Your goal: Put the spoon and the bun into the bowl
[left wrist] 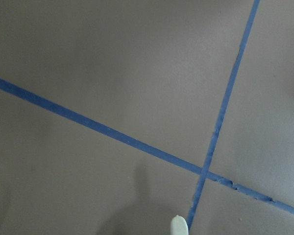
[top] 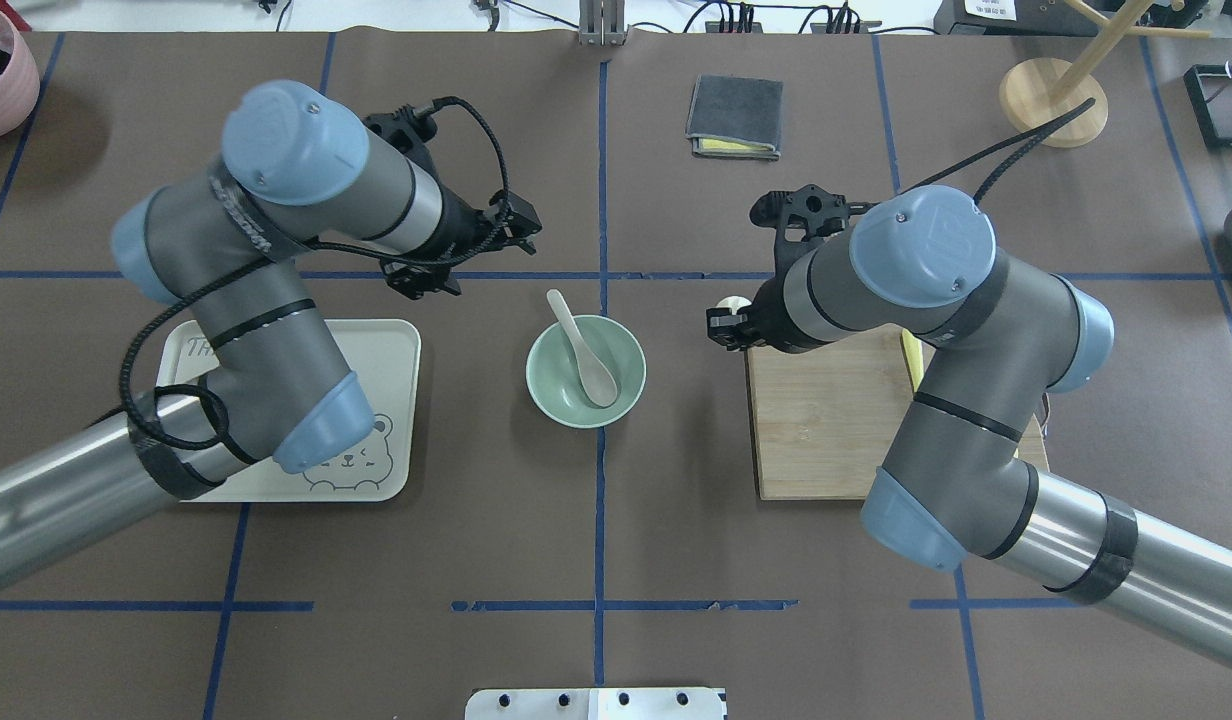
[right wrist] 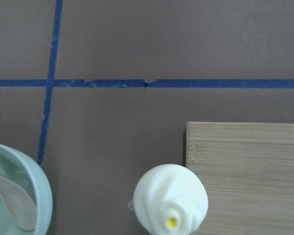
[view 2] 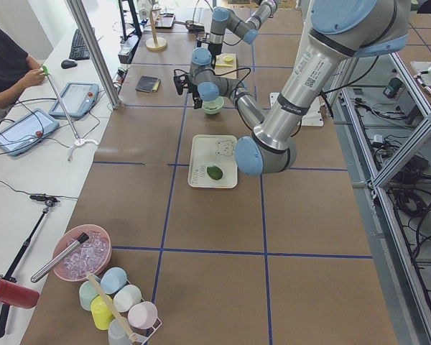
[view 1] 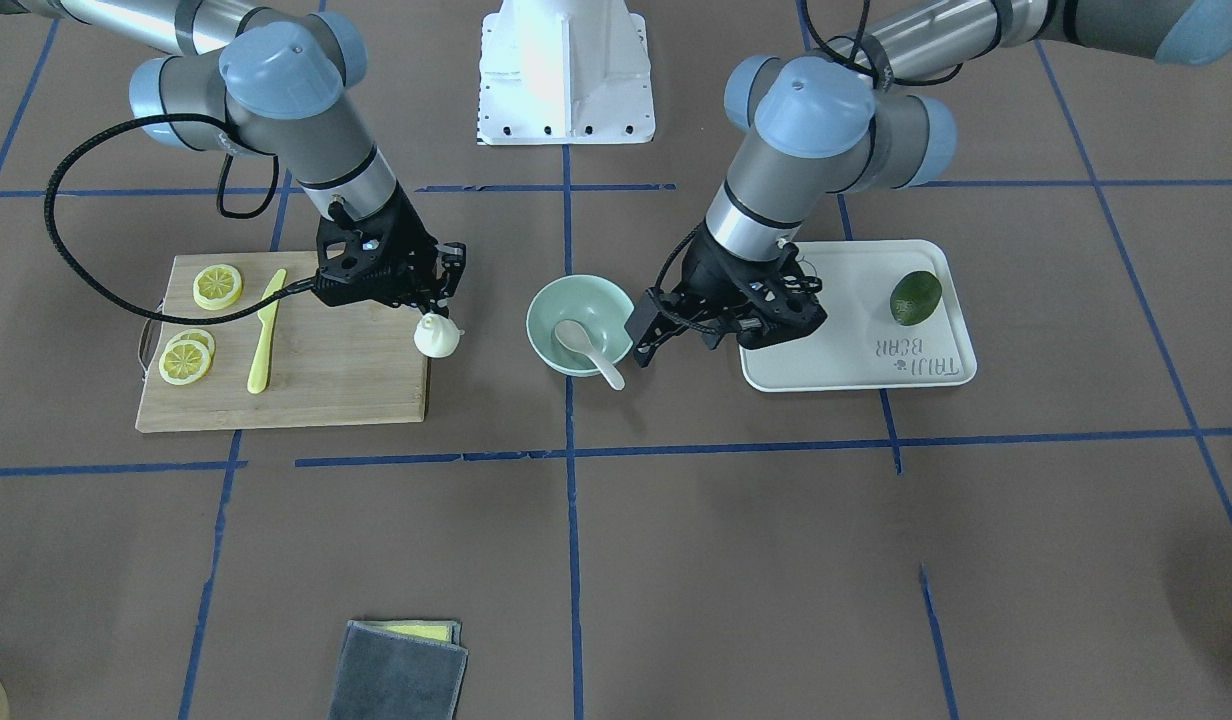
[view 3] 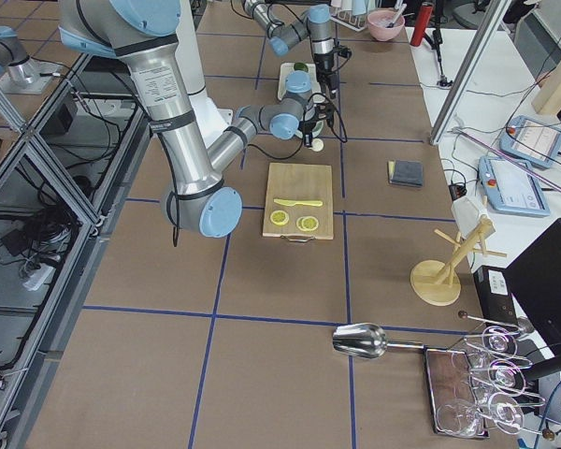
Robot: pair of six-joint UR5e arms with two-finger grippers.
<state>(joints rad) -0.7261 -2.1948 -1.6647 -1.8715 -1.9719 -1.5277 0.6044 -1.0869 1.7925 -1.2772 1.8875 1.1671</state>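
The mint-green bowl (view 1: 566, 300) stands at the table's middle; the off-white spoon (view 1: 581, 340) lies in it with its handle over the rim. Both show in the overhead view, bowl (top: 561, 385) and spoon (top: 586, 350). My left gripper (view 1: 644, 335) hovers open and empty just beside the bowl, on the tray side. My right gripper (view 1: 438, 305) is shut on the pleated top of the white bun (view 1: 438, 340), holding it at the cutting board's corner nearest the bowl. The right wrist view shows the bun (right wrist: 170, 200) overlapping the board's edge, with the bowl (right wrist: 41, 191) to its left.
The bamboo cutting board (view 1: 326, 380) carries lemon slices (view 1: 218, 286) and a yellow knife (view 1: 264, 335). The white bear-print tray (view 1: 846, 340) holds a green avocado (view 1: 916, 297). A grey cloth (view 1: 401, 670) lies at the operators' edge. A wooden stand (top: 1051, 100) is far right.
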